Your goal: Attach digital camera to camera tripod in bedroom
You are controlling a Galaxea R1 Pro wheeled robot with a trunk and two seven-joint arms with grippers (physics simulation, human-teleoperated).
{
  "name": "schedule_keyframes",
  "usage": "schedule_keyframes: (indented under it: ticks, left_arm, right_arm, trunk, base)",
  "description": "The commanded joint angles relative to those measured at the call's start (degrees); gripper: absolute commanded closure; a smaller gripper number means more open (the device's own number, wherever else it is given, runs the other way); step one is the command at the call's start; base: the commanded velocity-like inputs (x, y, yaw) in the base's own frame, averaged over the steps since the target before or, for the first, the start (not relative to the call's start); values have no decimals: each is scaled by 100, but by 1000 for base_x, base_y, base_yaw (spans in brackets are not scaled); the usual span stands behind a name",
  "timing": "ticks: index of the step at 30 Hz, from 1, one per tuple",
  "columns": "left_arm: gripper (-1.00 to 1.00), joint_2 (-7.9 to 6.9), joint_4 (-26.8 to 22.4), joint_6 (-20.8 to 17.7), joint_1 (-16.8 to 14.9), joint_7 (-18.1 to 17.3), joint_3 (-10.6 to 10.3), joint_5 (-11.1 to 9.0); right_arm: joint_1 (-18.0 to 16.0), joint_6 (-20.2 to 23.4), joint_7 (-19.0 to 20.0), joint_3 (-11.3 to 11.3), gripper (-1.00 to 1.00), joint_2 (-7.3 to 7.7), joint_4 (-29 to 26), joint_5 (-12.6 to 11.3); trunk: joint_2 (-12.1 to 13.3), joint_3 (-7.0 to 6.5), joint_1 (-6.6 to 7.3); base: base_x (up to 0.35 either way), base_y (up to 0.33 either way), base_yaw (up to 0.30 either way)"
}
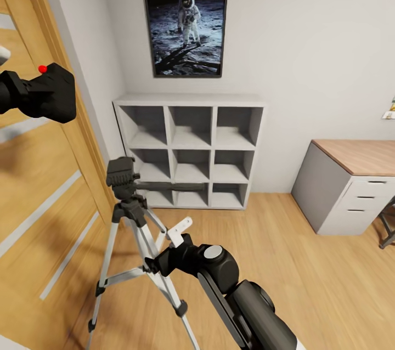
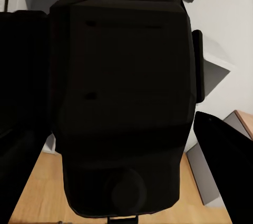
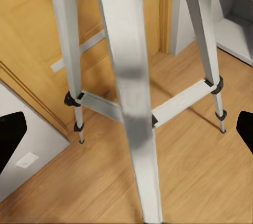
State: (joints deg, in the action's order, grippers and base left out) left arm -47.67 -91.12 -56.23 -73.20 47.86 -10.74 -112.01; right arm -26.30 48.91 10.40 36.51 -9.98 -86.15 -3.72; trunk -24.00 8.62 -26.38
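Your right gripper (image 1: 152, 263) sits low, right against the camera tripod (image 1: 134, 229) legs, fingers spread wide either side of the center leg, gripping nothing. Tripod stands upright on the wood floor (image 1: 296, 262) by the door (image 1: 38, 191). Up left, your left gripper (image 1: 24, 95) pinches the digital camera (image 1: 54, 91), red btn on top. Beyond: white cube shelf (image 1: 189, 150), astronaut poster (image 1: 185, 30).

Our left arm is raised high, its left gripper (image 1: 33, 95) clamped around the digital camera (image 1: 52, 92), whose black back sits between the fingers (image 2: 221, 161) in the wrist view. Our right arm reaches forward and low, its right gripper (image 1: 156, 262) spread wide, black fingertips (image 3: 10, 134) on either side of a tripod leg.
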Motion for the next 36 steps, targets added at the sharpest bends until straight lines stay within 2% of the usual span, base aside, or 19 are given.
schedule_keyframes:
  ticks: [1, 31, 36]
  left_arm:
    - [100, -6, -2, 7, -10, 58, -7, -58]
    - [100, 62, -9, -7, -9, 57, -11, -59]
    - [100, 121, 19, -25, -4, 46, -11, -58]
  right_arm:
    - [-7, 31, -12, 1, -100, -2, -1, -35]
    - [-7, -197, -12, 14, -100, -2, 316, -13]
    - [-7, -223, -12, 25, -100, -2, 448, -16]
  trunk:
    - [-12, 13, -6]
    - [-12, 13, -6]
    - [-12, 13, -6]
  base:
    - [217, 143, 0]
    - [25, 40, 0]
    - [0, 3, 0]
